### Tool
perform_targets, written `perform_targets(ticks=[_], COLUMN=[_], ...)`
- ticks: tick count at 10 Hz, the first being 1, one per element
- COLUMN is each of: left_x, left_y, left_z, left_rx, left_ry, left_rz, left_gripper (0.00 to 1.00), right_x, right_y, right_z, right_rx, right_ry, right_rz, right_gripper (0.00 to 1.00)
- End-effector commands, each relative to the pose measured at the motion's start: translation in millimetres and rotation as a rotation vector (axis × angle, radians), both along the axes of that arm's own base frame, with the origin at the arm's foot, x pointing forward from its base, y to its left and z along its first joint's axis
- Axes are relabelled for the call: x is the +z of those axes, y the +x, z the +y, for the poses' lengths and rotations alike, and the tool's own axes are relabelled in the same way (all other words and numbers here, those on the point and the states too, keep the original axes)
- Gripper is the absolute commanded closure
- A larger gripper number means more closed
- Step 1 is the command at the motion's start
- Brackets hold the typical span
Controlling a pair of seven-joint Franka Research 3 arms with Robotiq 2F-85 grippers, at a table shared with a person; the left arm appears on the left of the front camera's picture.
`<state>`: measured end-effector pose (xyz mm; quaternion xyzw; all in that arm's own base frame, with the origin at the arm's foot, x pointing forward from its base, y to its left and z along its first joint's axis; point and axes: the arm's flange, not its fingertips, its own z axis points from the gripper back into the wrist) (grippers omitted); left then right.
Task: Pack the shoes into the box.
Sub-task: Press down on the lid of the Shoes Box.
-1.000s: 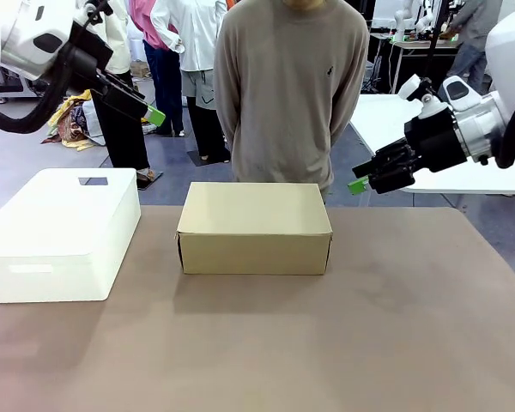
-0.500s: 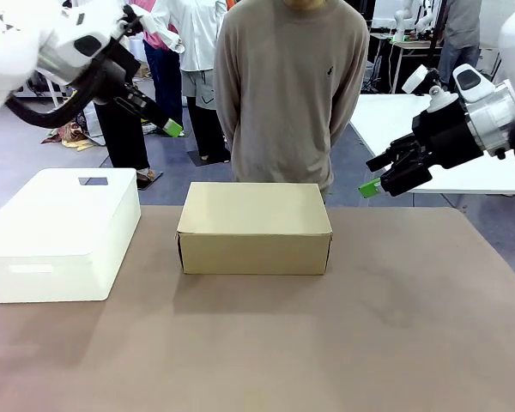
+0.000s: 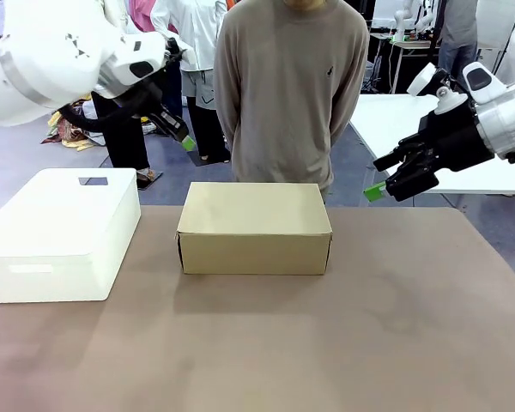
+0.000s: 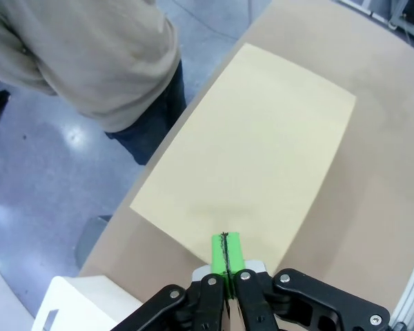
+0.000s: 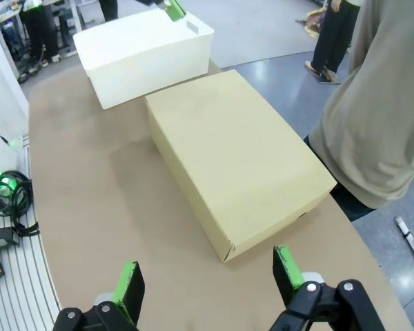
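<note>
Hands point(image 3: 189, 142) above brown table point(image 3: 343, 335)

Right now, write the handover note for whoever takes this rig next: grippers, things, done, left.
Left gripper: shut on nothing, in the air above the far left corner of the box.
Right gripper: open, empty, in the air off the box's right end.
Box: tan cardboard, lid shut, at mid table in front of the person, who stands at the far edge with arms behind the back.
White bin: on the table left of the box, apart from it.
Done: from these views, nothing to confirm; I see no shoes out on the table.
Left: open the lid, check what the box holds, pack the shoes.
</note>
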<state>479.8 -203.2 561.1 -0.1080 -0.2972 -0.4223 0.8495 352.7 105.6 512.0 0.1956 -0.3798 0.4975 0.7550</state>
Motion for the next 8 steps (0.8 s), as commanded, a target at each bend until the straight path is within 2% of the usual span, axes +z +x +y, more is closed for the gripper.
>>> perform_targets(ticks=[1,2,3,8], left_x=[10.7,14.2,-0.3,-0.3], left_y=[3.4,2.1,3.7,3.7], left_z=[-6.1,-7.4,-4.7,-4.7], left_rx=[0.010,-0.028,-0.004,-0.004], left_ry=[0.033,0.014,0.015,0.015], left_rz=[-0.004,-0.017,-0.004,-0.004], left_gripper=[1.00,1.00,1.00,1.00], right_x=[-2.6,-2.6,-2.6,-2.6], right_y=[0.9,0.9,0.9,0.9], right_z=[-0.5,-0.5,-0.5,-0.5], right_rx=[0.005,0.005,0.005,0.005], right_ry=[0.011,0.011,0.011,0.011], right_rz=[0.015,0.015,0.015,0.015], right_gripper=[0.00,0.00,0.00,0.00])
